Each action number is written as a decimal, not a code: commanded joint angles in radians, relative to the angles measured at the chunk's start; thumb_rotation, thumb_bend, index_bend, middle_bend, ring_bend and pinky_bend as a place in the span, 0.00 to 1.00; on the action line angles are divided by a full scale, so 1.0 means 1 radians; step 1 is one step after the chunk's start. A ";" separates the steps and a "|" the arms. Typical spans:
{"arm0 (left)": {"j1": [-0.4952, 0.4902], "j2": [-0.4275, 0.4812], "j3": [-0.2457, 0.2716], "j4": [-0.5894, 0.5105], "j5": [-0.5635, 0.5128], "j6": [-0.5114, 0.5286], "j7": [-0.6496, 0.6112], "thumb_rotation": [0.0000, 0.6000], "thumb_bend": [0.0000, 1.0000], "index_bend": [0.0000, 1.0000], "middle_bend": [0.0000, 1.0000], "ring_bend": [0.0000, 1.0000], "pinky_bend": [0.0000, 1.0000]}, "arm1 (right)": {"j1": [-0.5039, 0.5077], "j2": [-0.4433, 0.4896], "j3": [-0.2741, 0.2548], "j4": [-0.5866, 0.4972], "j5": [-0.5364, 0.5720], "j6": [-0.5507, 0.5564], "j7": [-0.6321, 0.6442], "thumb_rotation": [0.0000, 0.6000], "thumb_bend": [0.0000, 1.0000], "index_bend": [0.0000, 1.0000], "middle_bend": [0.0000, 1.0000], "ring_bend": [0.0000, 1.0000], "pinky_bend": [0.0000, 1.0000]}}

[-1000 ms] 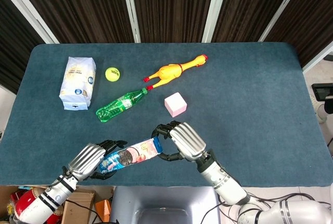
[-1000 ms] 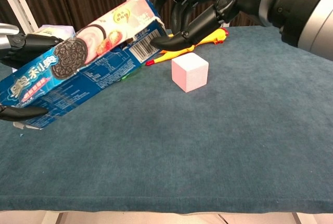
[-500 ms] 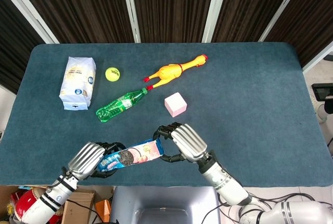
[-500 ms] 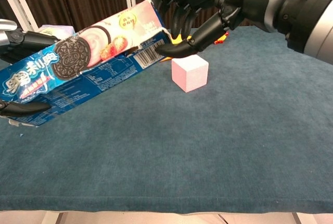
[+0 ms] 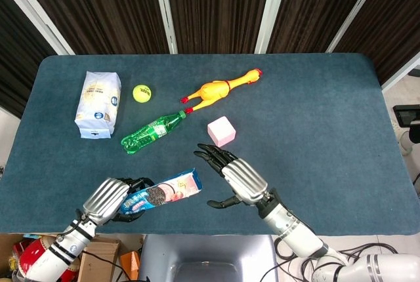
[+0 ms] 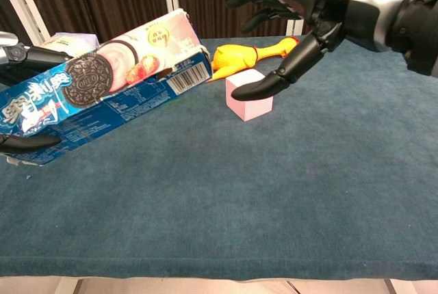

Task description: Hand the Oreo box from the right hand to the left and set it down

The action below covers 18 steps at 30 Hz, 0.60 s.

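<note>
The Oreo box (image 5: 162, 192) hangs over the table's near-left edge, gripped at its left end by the left hand (image 5: 108, 198), its long axis rising rightward toward the right hand (image 5: 238, 178), whose fingers are spread, clear of it.

Blue-topped table (image 5: 315, 118), dark wood panels (image 5: 216, 6), white posts (image 5: 270, 8)

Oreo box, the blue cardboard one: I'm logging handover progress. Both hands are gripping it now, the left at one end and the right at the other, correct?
Not quite. Only the left hand grips the blue cardboard Oreo box. The right hand is open, fingers spread and clear of the box, as the chest view shows most plainly.
</note>
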 commanded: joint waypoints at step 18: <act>-0.021 -0.068 -0.007 0.374 -0.057 -0.026 0.158 1.00 0.32 0.54 0.60 0.55 0.58 | -0.230 0.176 -0.197 0.285 -0.296 0.242 0.191 1.00 0.00 0.00 0.00 0.00 0.16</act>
